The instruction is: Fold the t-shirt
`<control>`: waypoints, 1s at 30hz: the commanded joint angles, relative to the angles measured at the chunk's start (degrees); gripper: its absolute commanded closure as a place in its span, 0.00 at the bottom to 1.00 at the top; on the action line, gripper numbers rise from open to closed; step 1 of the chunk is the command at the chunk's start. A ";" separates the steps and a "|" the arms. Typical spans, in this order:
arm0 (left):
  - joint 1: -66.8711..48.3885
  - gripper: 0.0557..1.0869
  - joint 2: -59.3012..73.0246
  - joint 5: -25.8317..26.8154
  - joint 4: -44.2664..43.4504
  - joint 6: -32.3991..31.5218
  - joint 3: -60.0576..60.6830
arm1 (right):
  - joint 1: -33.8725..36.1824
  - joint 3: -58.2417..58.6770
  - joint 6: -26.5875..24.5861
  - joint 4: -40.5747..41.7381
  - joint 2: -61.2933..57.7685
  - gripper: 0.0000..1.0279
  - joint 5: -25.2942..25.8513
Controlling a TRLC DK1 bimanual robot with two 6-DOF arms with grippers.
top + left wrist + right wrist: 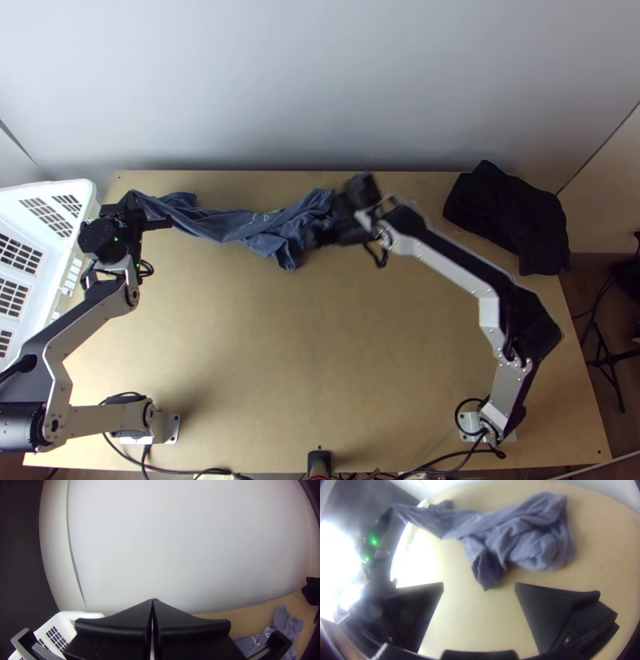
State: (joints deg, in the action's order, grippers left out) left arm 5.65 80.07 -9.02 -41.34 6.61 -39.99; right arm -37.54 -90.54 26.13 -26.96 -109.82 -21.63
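At the table's back left, my left gripper (148, 214) holds one end of the blue-grey t-shirt (220, 224). In the left wrist view, the left gripper (152, 601) has its fingers pressed together, with a scrap of cloth at the tips. From there the t-shirt (523, 536) runs as a twisted strip to a bunched heap near the table's back middle. My right gripper (332, 224), blurred in the top view, is over the heap's right part. In the right wrist view, the right gripper (479, 586) has its fingers wide apart, with bare table between them and the cloth beyond.
A white basket (40, 188) with grid openings stands at the left edge beside the left arm. Black cloth (508, 216) lies bunched at the table's back right corner. A pale wall (320, 88) rises behind the table (320, 336), whose bare surface spreads in front of the t-shirt.
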 commanded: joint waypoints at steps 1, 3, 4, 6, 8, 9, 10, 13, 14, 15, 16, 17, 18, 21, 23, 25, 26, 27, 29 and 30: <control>0.94 0.97 0.35 -0.12 0.03 -0.11 -0.35 | -7.11 3.53 -0.55 0.86 -2.15 0.04 -0.17; 1.38 0.97 0.26 -0.21 -0.14 -0.11 -0.35 | -7.64 3.62 -0.38 1.91 -3.56 0.04 0.01; 1.47 0.97 0.17 -0.21 -0.14 -0.28 -0.35 | -7.81 3.71 -0.38 2.09 -4.17 0.04 0.09; 1.73 0.97 -0.27 -0.30 -0.14 -0.46 -0.18 | -8.43 3.71 -0.55 2.88 -5.49 0.04 0.97; 1.82 0.97 -0.53 -0.39 -0.14 -0.81 -0.09 | -8.43 3.09 -0.55 3.76 -6.81 0.04 1.50; 1.91 0.97 -0.53 -0.39 -0.14 -0.81 -0.09 | -8.43 2.56 -0.64 4.02 -7.60 0.04 2.20; 2.00 0.97 -0.62 -0.39 -0.14 -0.81 -0.18 | -8.34 2.21 -0.82 4.20 -8.22 0.04 2.91; 2.17 0.97 -1.06 -0.39 -0.14 -0.81 -0.35 | -8.34 1.86 -2.40 4.99 -9.71 0.04 6.16; 2.17 0.97 -1.15 -0.48 -0.14 -0.81 -0.35 | -8.25 1.60 -2.40 5.08 -10.15 0.04 6.51; 2.26 0.97 -1.15 -0.48 -0.14 -0.81 -0.35 | -8.34 1.25 -2.40 5.08 -10.68 0.04 6.86; 2.35 0.97 -1.15 -0.39 -0.14 -0.72 -0.35 | -8.34 0.72 -2.40 5.08 -11.21 0.04 7.65; 2.52 0.97 -1.06 -0.39 -0.14 -0.72 -0.44 | -8.34 0.37 -2.40 5.08 -11.56 0.04 8.27; 2.61 0.97 -0.88 -0.39 -0.14 -0.81 -0.44 | -8.34 -0.16 -2.40 5.08 -12.08 0.04 9.06; 2.70 0.97 -0.62 -0.39 -0.14 -0.81 -0.53 | -7.90 -1.83 -2.40 5.08 -13.14 0.04 10.64; 2.79 0.97 -0.53 -0.39 -0.14 -0.81 -0.62 | -7.81 -2.62 -2.40 5.08 -13.58 0.04 11.70; 2.88 0.97 -0.09 -0.39 -0.14 -0.81 -0.79 | -7.90 -2.97 -2.49 5.08 -14.02 0.04 12.66; 2.88 0.96 0.08 -0.39 -0.14 -0.81 -0.97 | -7.90 -3.15 -2.66 5.08 -14.19 0.04 13.37; 2.88 0.97 0.26 -0.39 -0.14 -0.81 -1.15 | -7.90 -3.50 -2.75 5.08 -14.37 0.04 13.81; 2.88 0.97 0.52 -0.39 -0.14 -0.81 -1.32 | -7.72 -4.29 -2.75 5.08 -14.63 0.04 14.86; 2.88 0.97 0.61 -0.30 -0.14 -0.90 -1.41 | -7.46 -4.56 -2.75 5.08 -14.72 0.04 14.95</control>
State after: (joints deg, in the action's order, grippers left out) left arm 8.38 79.92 -9.45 -41.47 5.78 -40.84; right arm -45.43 -92.99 23.68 -21.98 -123.13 -9.58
